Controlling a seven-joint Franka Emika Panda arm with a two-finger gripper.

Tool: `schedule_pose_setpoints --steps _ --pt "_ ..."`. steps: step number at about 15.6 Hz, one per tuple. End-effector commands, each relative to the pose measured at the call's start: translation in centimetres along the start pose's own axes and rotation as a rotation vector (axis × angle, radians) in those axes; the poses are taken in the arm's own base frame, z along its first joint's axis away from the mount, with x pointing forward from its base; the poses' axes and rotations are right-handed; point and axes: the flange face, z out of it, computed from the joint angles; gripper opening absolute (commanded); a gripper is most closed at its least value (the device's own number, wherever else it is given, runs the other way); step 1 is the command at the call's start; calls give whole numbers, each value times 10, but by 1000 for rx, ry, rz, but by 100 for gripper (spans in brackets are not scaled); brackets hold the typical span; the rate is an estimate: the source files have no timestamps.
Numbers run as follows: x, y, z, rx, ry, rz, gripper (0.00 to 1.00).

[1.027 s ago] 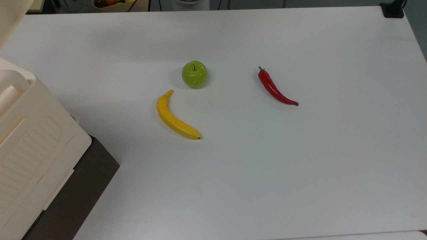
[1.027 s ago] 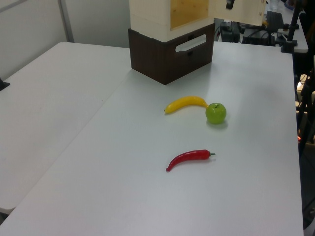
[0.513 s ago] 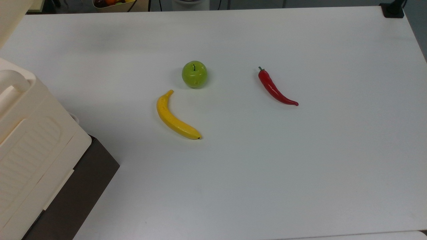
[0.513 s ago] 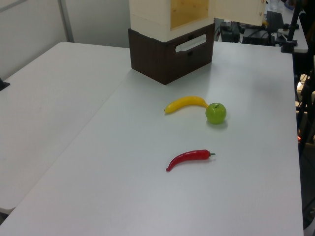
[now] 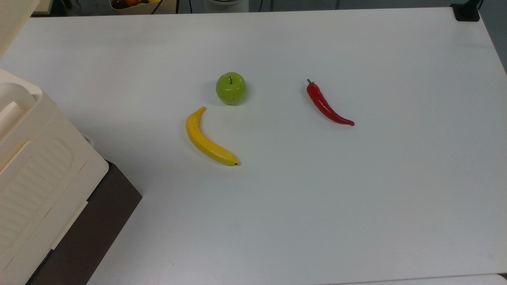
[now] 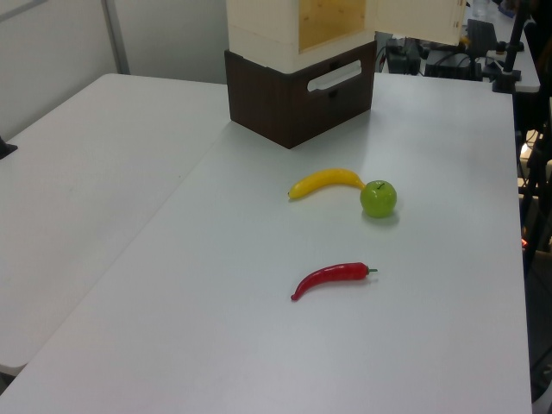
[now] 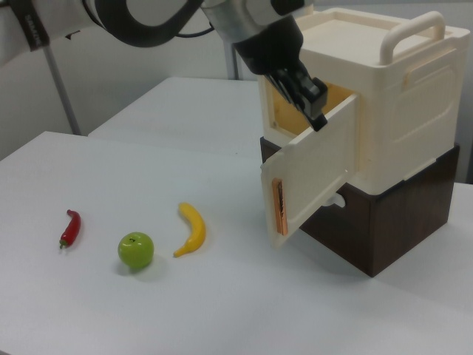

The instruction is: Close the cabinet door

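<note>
In the top view, the cream cabinet (image 5: 35, 178) fills the top view's lower left corner, its ribbed recessed panel facing sideways, and it sits on a dark brown box (image 5: 95, 221). On the white worktop (image 5: 356, 198) lie a yellow banana (image 5: 208, 138), a green apple (image 5: 231, 88) just beyond the banana's stem end, and a red chilli (image 5: 326, 105) well apart toward the top view's right.

In the left view, the cabinet (image 6: 263, 26) stands on the brown box (image 6: 297, 95) at the far end of the worktop. Its front is open, showing a yellowish wooden-looking interior with nothing to be seen inside it. The cabinet door (image 6: 414, 19) hangs swung out toward the left view's right. The banana (image 6: 326, 181) lies a little apart from the apple (image 6: 378, 198); the chilli (image 6: 332, 278) lies nearer the camera.

In the right view, the door (image 7: 314, 174) stands ajar, hinged on the side toward the right view's right, with a small orange strip on its free edge. The gripper (image 7: 310, 100) sits at the door's upper edge, in front of the opening; its fingers are closed. The cabinet (image 7: 392, 111) carries a handle on top. The chilli (image 7: 69, 228), apple (image 7: 136, 250) and banana (image 7: 192, 229) lie in a row on the worktop.
</note>
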Motion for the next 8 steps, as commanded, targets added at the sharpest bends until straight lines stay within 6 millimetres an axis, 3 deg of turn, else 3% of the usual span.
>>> schedule_pose_setpoints --steps 1,8 --pt "-3 6 6 21 -9 -18 0" --pt "-10 -16 34 38 -76 -38 0"
